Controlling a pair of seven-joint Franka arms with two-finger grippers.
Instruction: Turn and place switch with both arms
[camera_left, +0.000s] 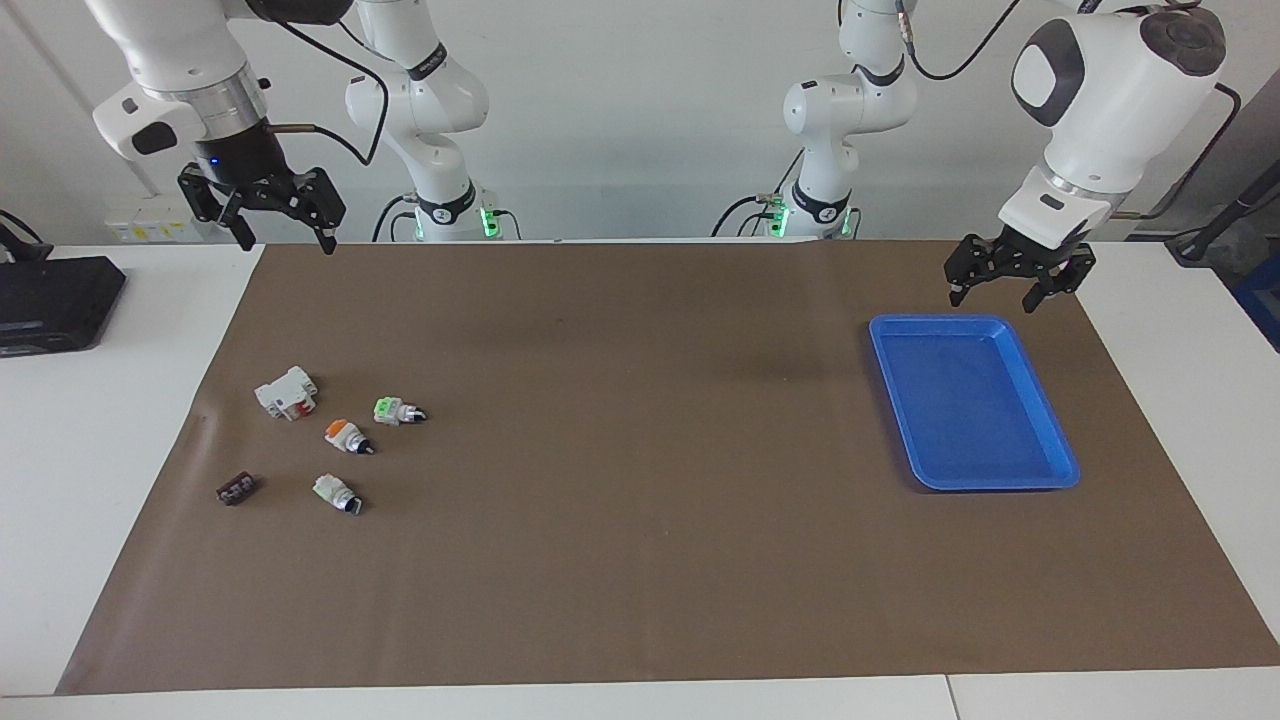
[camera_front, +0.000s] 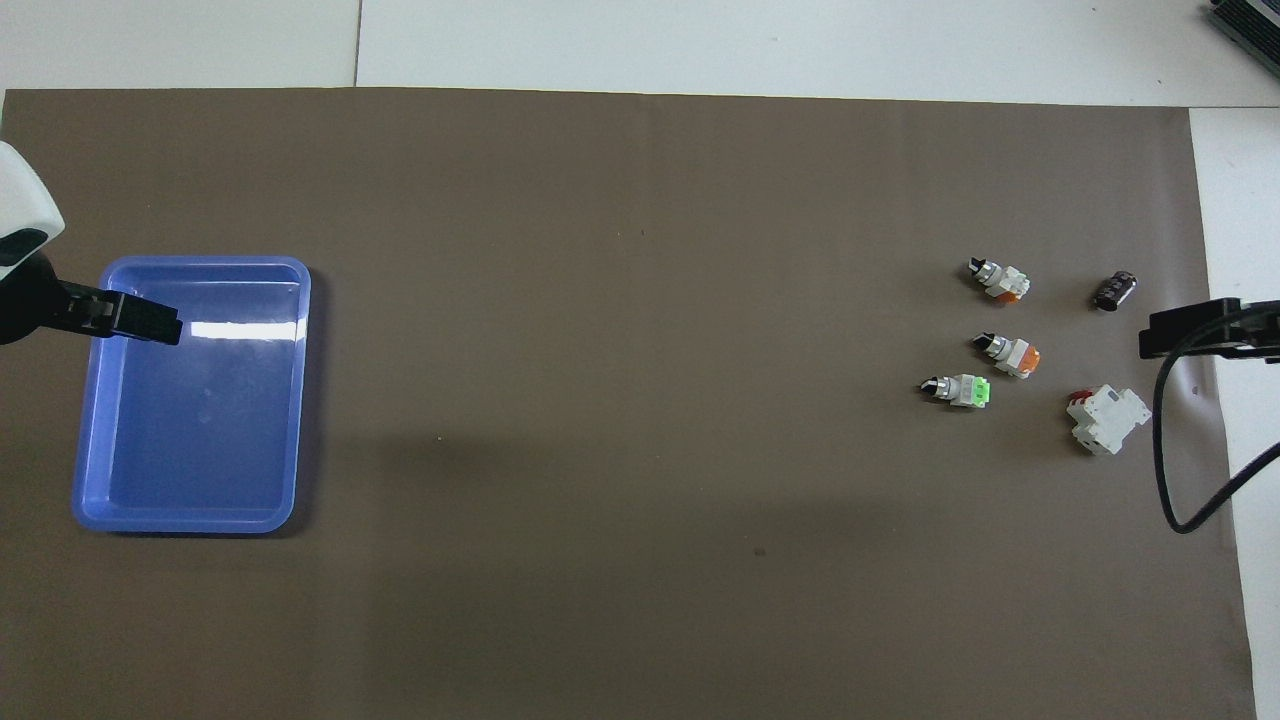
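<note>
near edge: bare brown mat (camera_left: 640, 600) over the white surface (camera_left: 100, 450) — nothing on that strip.
right pincer (camera_left: 262, 213): raised, fingers spread, holding nothing, over the mat's edge at the right arm's end. Moving.
left pincer (camera_left: 1018, 275): raised, fingers spread, holding nothing, hanging over the blue tray (camera_left: 1060, 455) rim at the left arm's end. Waiting.
switch (camera_left: 398, 410): on the mat at the right arm's end, lying on its side, green block toward the right arm's end, black knob pointing toward the table's middle. Untouched.
neighbours: orange-ended switch (camera_left: 345, 435) just beside it, farther from the robots; a third switch (camera_left: 335, 492) farther still; white block with red (camera_left: 286, 392) beside it toward the right arm's end; small dark part (camera_left: 236, 489) near the mat's edge.
risk 1: wrong pick — three look-alike switches close together, a descent slightly off lands on the orange one.
risk 2: spread fingers could nudge the orange-ended switch on the way down; gap between them is small.
risk 3: small, lying flat — a shallow pinch could slip during the turn or the handover.
facing view only: both pincers whole, their height above the mat, arm bases.
overhead view only: tray interior bare and glossy; the switches' spacing reads cleaner; of the pincers only tips show.
</note>
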